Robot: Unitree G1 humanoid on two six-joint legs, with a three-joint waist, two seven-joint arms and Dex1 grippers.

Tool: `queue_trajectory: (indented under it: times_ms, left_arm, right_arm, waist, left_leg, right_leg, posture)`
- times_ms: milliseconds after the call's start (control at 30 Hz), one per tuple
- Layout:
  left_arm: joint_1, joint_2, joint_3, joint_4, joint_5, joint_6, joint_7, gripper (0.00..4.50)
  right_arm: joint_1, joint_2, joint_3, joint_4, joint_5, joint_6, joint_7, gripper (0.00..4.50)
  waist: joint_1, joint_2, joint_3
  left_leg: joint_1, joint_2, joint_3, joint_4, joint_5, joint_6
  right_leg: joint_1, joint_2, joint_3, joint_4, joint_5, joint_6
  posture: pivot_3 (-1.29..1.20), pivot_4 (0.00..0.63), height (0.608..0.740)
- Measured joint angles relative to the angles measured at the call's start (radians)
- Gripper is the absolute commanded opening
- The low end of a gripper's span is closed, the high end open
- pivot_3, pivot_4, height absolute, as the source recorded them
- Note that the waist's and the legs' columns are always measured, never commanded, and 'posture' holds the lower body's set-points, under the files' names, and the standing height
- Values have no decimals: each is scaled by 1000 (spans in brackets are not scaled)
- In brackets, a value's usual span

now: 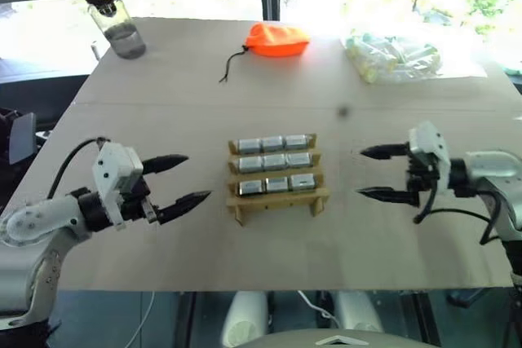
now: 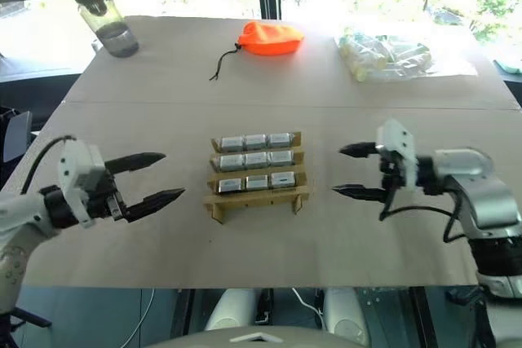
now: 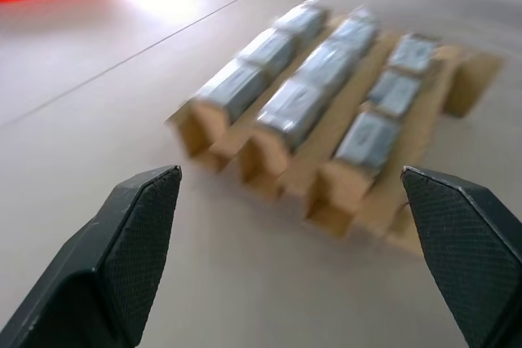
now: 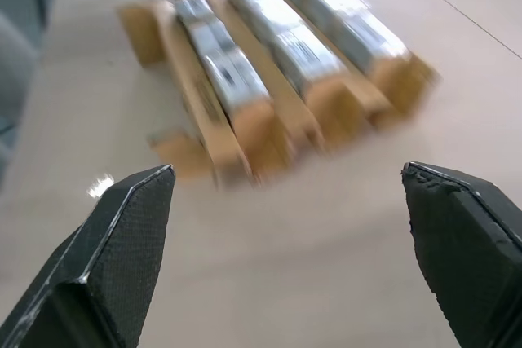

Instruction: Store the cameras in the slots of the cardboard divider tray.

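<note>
The tan cardboard divider tray (image 1: 277, 198) stands in the middle of the table, with three stepped rows of slots. Silver-grey cameras (image 1: 276, 162) sit in its slots, several in all; the front right one (image 1: 303, 182) has a darker face. My left gripper (image 1: 184, 179) hovers open to the left of the tray, pointing at it, with nothing between its fingers. On the tray's right my right gripper (image 1: 369, 173) is open and empty too, pointing back at the tray. Both wrist views look at the tray (image 3: 342, 201) (image 4: 245, 132) from its two ends.
An orange drawstring pouch (image 1: 277, 39) lies at the back centre. A clear bag of pale tubes (image 1: 391, 56) is at the back right. A water bottle (image 1: 114, 15) stands at the back left corner. The table's front edge (image 1: 261, 289) runs close below the grippers.
</note>
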State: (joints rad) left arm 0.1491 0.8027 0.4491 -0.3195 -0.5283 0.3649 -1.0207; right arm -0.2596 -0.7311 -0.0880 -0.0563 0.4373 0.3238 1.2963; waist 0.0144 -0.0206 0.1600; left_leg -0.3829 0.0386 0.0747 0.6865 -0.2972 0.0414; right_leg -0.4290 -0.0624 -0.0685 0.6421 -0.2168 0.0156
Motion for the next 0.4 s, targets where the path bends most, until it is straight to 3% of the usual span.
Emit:
queue_trajectory:
  times_ms: [233, 400]
  left_arm:
    - [-99, -74, -58, 258, 82, -252, -30, 4500]
    - [-187, -89, -108, 436, 118, -379, -90, 4500]
  right_arm:
    - [6, 9, -74, 416, -47, -355, 54, 4422]
    - [-40, 45, -76, 620, -40, -500, 155, 4422]
  waist:
    - [-1, 0, -1]
    - [-5, 0, -1]
  left_leg:
    - [5, 0, 2, 1, -2, 4]
    - [4, 1, 3, 1, 0, 0]
  right_leg:
    - [3, 1, 1, 1, 0, 0]
    - [3, 1, 2, 1, 1, 0]
  posture:
    - [0, 150, 726]
    - [0, 150, 726]
